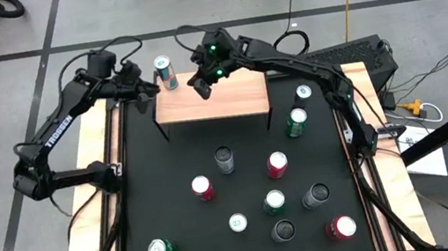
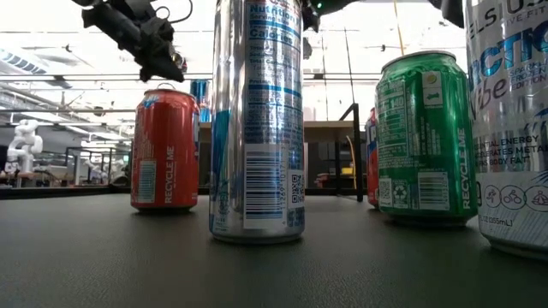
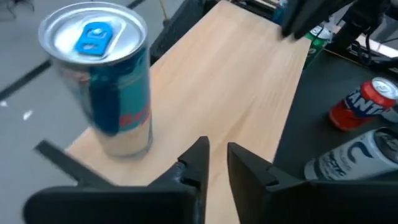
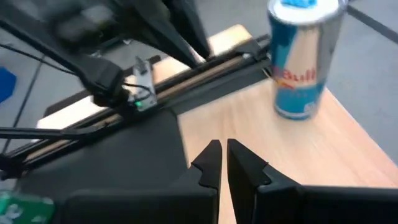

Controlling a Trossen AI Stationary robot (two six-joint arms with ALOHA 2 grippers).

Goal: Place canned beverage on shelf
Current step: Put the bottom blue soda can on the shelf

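1. There it stands: the blue-and-silver can (image 1: 164,72) is upright on the far left corner of the shelf (image 1: 220,101), close to the edge, and nothing is touching it.
2. The left end effector (image 1: 144,93) sits just beside that can at the shelf's left end. In its wrist view the fingers (image 3: 198,163) are nearly together with only a thin gap between them, and they hold nothing.
3. The right end effector (image 1: 203,84) hovers over the back edge of the shelf, near the middle. Its fingers (image 4: 211,163) are drawn together, also empty, with the can well in front of them.
4. So one can looks delivered. It seems settled, though it stands near the corner, so I'd call its footing fair rather than generous.
5. Plenty is left if more are wanted: the rest of the light-wood board is bare, and many cans wait on the black worktop (image 1: 161,179), among them a green can (image 1: 296,122), a red can (image 1: 202,187) and a dark can (image 1: 225,159).
6. From table height, the front row of cans blocks most of the shelf, so that view confirms little.
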